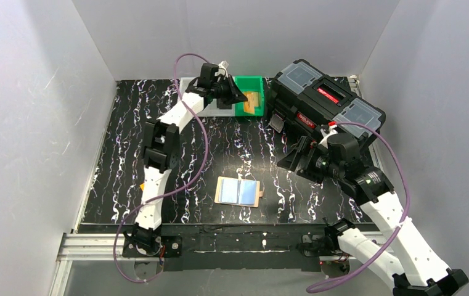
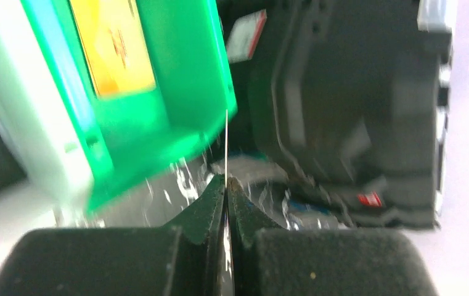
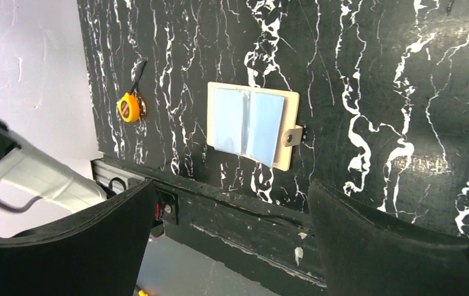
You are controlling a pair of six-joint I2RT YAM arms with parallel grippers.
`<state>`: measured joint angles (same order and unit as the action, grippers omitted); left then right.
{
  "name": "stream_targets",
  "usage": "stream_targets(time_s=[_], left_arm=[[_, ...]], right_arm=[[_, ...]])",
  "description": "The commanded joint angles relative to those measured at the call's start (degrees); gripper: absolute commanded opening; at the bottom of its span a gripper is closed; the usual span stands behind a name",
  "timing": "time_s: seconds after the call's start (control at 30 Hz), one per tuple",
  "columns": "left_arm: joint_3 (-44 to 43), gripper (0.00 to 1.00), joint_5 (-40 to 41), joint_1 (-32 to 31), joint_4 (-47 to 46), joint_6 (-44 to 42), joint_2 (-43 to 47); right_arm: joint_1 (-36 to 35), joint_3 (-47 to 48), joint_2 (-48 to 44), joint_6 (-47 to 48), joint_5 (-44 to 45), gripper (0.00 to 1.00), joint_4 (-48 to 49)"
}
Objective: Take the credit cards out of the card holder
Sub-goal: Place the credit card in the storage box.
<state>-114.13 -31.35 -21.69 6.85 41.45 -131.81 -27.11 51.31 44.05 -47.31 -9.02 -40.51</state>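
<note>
– Black stone-patterned surface (image 1: 219,154), white veins throughout. Largest item on it?

– Black toolbox (image 1: 324,102), far right corner, lid down, red label on the handle.

– The arms?

– The left arm reaches to the far edge. The left fingers (image 2: 225,185) are clenched tip to tip above the near corner of the green bin (image 1: 248,92). A thin pale line stands up from between the tips. I cannot tell whether it is a card seen edge-on.

– And the right?

– The right fingers (image 1: 294,159) are released, spread wide and hovering over the surface in front of the toolbox. They hold nothing.

– Contents of the bin?

– One tan-gold card (image 1: 252,102), lying flat on the bin floor. The bin stands just left of the toolbox, with a pale tray (image 2: 28,111) against its other side.

– Where is the card holder?

– The card holder (image 1: 239,191) lies at the near middle of the surface, between the two arm bases, apart from both sets of fingers. It lies open and flat with its cream border showing. Its snap tab (image 3: 291,137) sticks out towards the right arm. Pale blue covers both inner halves.

– Anything smaller?

– A yellow tape measure (image 3: 129,107), near the left edge of the surface.
</note>
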Motion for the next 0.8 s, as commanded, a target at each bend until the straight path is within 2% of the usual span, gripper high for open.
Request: stream_targets(time_s=[0.0,0.33,0.57,0.63,0.67,0.73,0.77], left_arm=[[-13.2,0.00,2.9,0.7,-3.3,-0.6,-9.2],[-21.6,0.00,7.1,1.4,-6.5,1.9,-18.3],[-22.2,0.01,7.4,1.4,-8.1,3.1,-18.8],[-22.8,0.08,7.4,1.4,-7.9,3.1,-19.1],[-23.5,0.14,7.2,1.4,-7.7,3.1,-19.4],[-25.0,0.36,6.7,1.5,-7.1,3.2,-20.1],[-25.1,0.43,6.5,1.6,-7.2,3.5,-20.0]], right_arm=[[0.0,2.9,-2.0,1.9,3.3,0.98,-3.2],[0.0,1.8,-2.4,2.8,2.9,0.98,-3.7],[0.0,1.0,-1.8,2.5,2.2,0.98,-2.6],[0.0,0.9,-1.7,2.6,2.0,0.98,-2.5],[0.0,1.0,-1.5,2.6,1.8,0.98,-2.4],[0.0,1.0,-1.3,2.6,1.6,0.98,-2.5],[0.0,1.1,-1.3,2.7,1.5,0.98,-2.4]])
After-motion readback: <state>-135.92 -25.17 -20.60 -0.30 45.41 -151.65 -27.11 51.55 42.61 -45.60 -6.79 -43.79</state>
